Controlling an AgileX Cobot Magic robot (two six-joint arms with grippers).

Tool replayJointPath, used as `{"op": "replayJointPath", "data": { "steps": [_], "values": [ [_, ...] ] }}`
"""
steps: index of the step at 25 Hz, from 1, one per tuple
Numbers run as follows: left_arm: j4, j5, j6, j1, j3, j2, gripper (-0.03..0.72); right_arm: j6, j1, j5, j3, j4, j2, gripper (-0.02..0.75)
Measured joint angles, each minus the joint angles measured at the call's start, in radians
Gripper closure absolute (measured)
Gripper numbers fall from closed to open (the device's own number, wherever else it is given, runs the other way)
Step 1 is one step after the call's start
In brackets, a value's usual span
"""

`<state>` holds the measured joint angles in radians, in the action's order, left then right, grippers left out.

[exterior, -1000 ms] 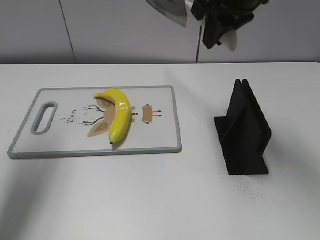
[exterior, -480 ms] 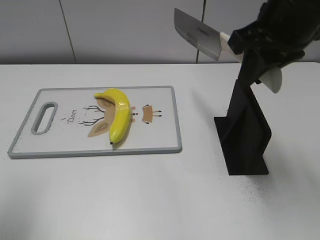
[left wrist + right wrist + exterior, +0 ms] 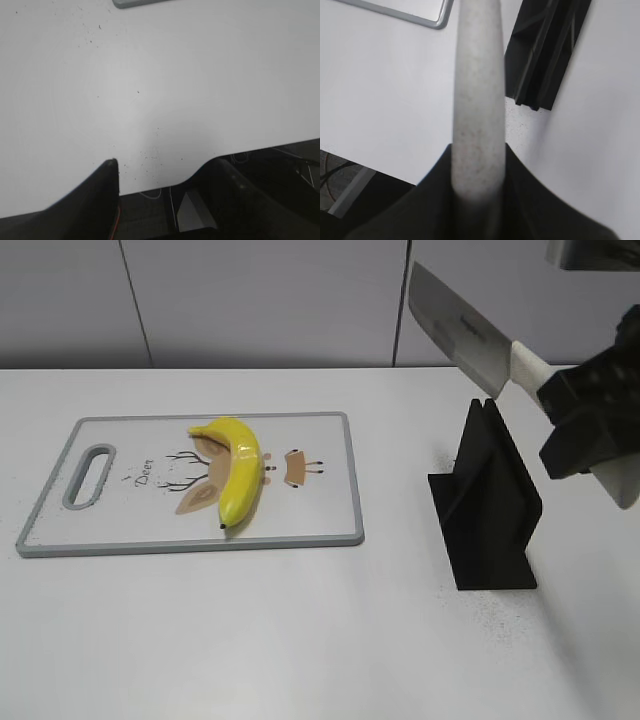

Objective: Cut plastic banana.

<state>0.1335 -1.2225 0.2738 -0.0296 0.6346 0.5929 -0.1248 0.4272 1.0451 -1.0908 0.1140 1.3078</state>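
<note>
Across the white counter (image 3: 300, 640), a grey-rimmed white cutting board (image 3: 320, 510) is laid left, a black slotted knife stand (image 3: 490, 505) right. Above that stand the right pincer (image 3: 590, 430) is seen clenched on the pale handle of a broad steel cleaver (image 3: 460, 325), swung rightward and lowered over the last moments; return to the stand is judged likely. The left pincer is wide open. The glossy yellow plastic banana (image 3: 238, 465) lies uncut on the board.
</note>
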Motion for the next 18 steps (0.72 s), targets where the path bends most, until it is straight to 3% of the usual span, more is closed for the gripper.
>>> {"op": "replayJointPath", "data": {
  "steps": [11,18],
  "values": [
    [0.008,-0.002,-0.015,0.000,-0.062,-0.431,0.121,-0.099,0.000,-0.069,0.214,0.002,-0.195,0.577],
    [0.008,-0.003,-0.015,0.000,-0.067,-0.592,0.122,-0.181,0.000,-0.092,0.313,0.002,-0.291,0.577]
  ]
}}
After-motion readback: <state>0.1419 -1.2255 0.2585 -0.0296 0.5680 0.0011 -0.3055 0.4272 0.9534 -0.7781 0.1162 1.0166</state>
